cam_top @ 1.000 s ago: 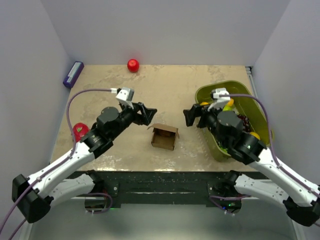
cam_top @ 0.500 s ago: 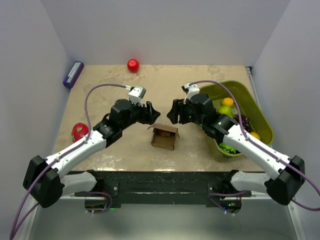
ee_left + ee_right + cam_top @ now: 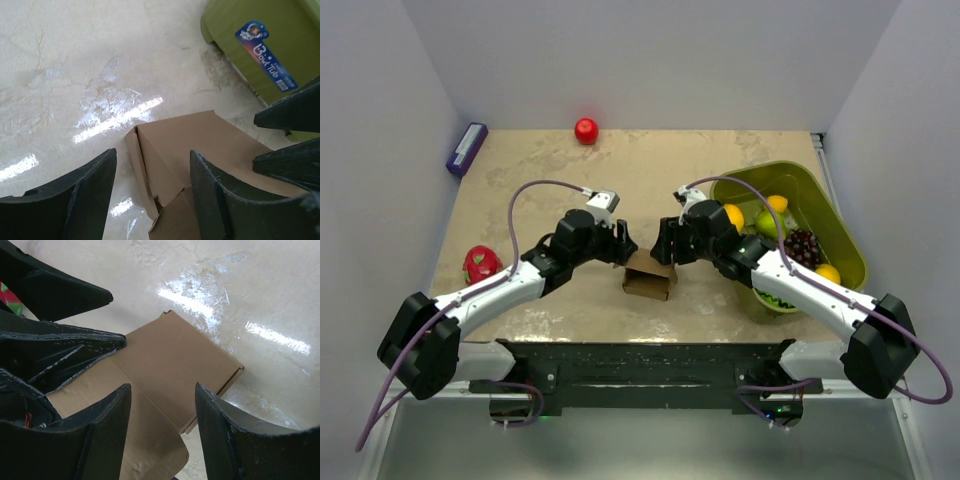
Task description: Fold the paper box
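Observation:
The paper box (image 3: 648, 277) is a small brown cardboard box on the table between my two arms, its lid flap raised at the back. My left gripper (image 3: 624, 250) is open, its fingers straddling the box's left back corner (image 3: 150, 165). My right gripper (image 3: 665, 245) is open just above the lid flap (image 3: 165, 365) at the box's right back side. In the right wrist view the left gripper's fingers (image 3: 60, 350) rest at the flap's far edge. Neither gripper holds anything.
A green basket (image 3: 840, 225) with fruit stands right of the box, close behind my right arm; its side shows in the left wrist view (image 3: 260, 45). A red fruit (image 3: 479, 262) lies left, a red ball (image 3: 586, 130) at the back, a purple box (image 3: 466, 148) at the back left.
Both arms have moved inward and down to the box from either side; both grippers now sit over its back edge. The box has not shifted.

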### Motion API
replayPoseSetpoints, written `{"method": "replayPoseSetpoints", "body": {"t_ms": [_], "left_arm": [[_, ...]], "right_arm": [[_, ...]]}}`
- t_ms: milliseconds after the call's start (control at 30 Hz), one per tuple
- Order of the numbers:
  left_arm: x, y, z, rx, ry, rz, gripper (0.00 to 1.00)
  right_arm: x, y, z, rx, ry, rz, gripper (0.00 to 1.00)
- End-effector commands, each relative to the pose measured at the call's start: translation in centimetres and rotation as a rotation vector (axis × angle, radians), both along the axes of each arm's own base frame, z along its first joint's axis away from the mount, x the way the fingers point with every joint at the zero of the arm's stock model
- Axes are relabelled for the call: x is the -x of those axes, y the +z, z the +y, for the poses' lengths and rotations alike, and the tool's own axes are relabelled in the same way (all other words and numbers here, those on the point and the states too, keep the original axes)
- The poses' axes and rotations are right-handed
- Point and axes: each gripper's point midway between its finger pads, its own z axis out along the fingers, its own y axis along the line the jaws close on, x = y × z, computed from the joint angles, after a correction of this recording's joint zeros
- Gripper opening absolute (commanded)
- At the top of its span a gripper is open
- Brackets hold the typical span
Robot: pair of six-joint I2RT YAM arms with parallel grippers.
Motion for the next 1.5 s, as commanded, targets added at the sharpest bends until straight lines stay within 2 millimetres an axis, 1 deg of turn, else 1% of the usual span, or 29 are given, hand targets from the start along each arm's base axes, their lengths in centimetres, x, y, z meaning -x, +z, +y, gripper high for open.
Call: {"method": "replayPoseSetpoints", "body": {"t_ms": [0,333,500,667,833,933,1100,1200,1233,1267,1400,1467], "left_arm": [[-0.1,-0.1,0.1,0.025,0.006,-0.024,0.64],[1.1,-2.3,0.7,0.017,0.009,0.023,0.61],[1.6,-3.5,1.1,0.003,0.01,0.044,0.61],[2.3,-4.7,1.6,-0.006,0.014,0.068,0.59],[3.2,-5.8,1.6,0.006,0.003,0.093,0.56],[3.5,-6.2,1.7,0.012,-0.002,0.104,0.56],[3.6,-6.3,1.6,0.014,-0.004,0.104,0.55],[3.4,-5.8,1.5,0.029,-0.001,0.091,0.55],[3.4,-5.5,1.5,0.035,0.003,0.084,0.55],[3.2,-4.9,1.5,0.053,0.009,0.066,0.55],[2.8,-3.1,1.2,0.096,0.017,0.024,0.55],[2.6,-2.2,1.1,0.121,0.02,-0.001,0.55]], "right_arm": [[0.1,0.5,1.1,-0.061,0.017,0.004,0.56],[0.8,-1.0,1.1,-0.064,0.022,0.041,0.56],[1.2,-1.9,1.4,-0.066,0.031,0.066,0.55],[2.0,-2.6,2.2,-0.059,0.048,0.08,0.54],[2.3,-4.0,2.3,-0.028,0.042,0.105,0.54],[2.3,-4.4,2.4,-0.016,0.038,0.113,0.53],[2.4,-4.5,2.5,-0.009,0.039,0.114,0.53],[2.3,-4.5,2.0,0.016,0.024,0.108,0.53],[2.3,-4.6,1.5,0.034,0.01,0.113,0.53],[2.2,-4.3,1.3,0.037,0.001,0.1,0.53],[2.0,-4.3,0.1,0.081,-0.038,0.085,0.53],[2.0,-4.7,-0.7,0.115,-0.062,0.091,0.53]]}}
